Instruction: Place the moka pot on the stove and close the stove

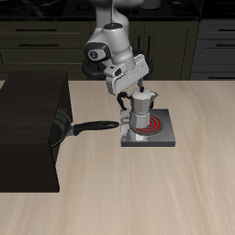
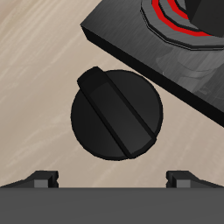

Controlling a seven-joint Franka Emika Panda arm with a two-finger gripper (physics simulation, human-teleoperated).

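Silver moka pot on stove, pincer beside.

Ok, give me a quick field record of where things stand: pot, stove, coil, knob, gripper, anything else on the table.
moka pot: small silver faceted metal moka pot, upright on the stove's coil
stove: flat square grey stove
coil: red
knob: round black knob, right before the gripper
gripper: open, holding nothing, beside the pot
other: black frying pan with long handle, partly inside the large black box

Even, soft light; low-resolution renders
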